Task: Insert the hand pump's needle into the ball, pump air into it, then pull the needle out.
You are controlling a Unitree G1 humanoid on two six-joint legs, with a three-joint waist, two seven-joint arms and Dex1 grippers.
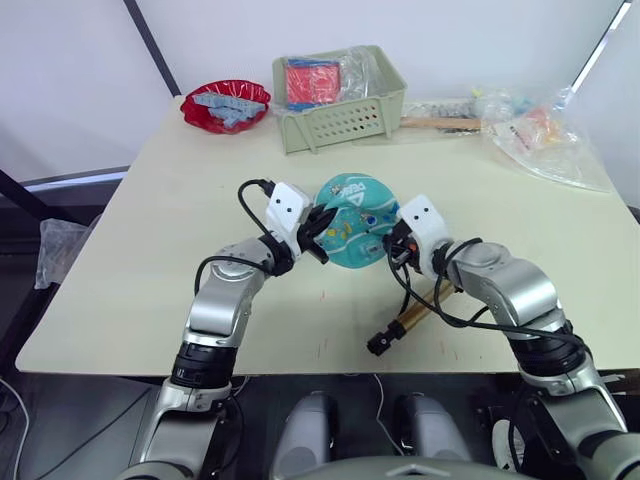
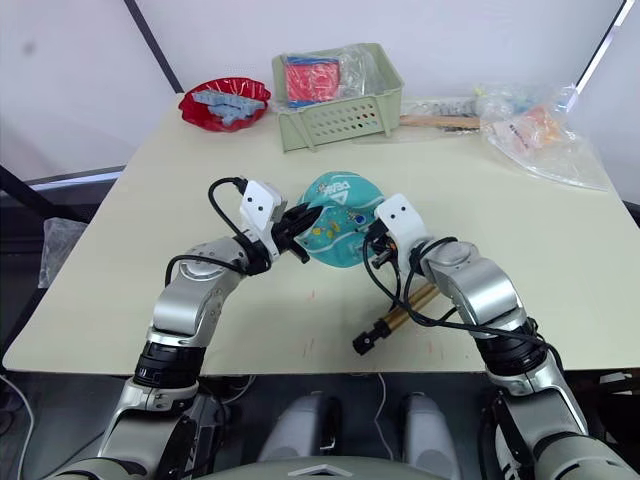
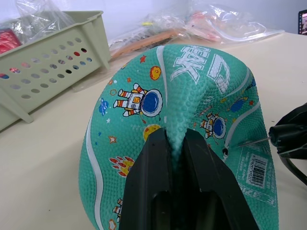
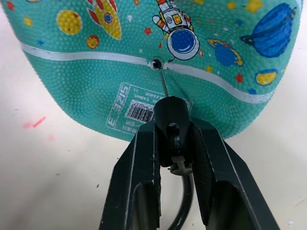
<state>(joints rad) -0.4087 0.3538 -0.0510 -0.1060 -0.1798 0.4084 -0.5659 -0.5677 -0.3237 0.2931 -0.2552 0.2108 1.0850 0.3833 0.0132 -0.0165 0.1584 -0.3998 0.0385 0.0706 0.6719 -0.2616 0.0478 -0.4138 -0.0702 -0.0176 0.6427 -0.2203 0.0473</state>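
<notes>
While the left gripper [image 3: 178, 143] pinches a fold of the limp ball [image 1: 352, 220] near the table's [image 1: 140, 260] middle, the right gripper [image 4: 173, 136] clamps the black hose tip and aims the needle [image 4: 163, 85] at the valve hole [image 4: 155, 63] on the white seam. The needle's point sits at or just short of the hole; whether it has entered is hard to tell. Insertion is the step in hand, barely begun. The pump [image 1: 412, 315] lies toward the near edge of the table, under the right forearm, with its handle untouched. The next move calls for a straight push along the needle's line into the valve, with the ball braced firmly, since the soft skin will likely dent and let the thin pin skid or bend.
</notes>
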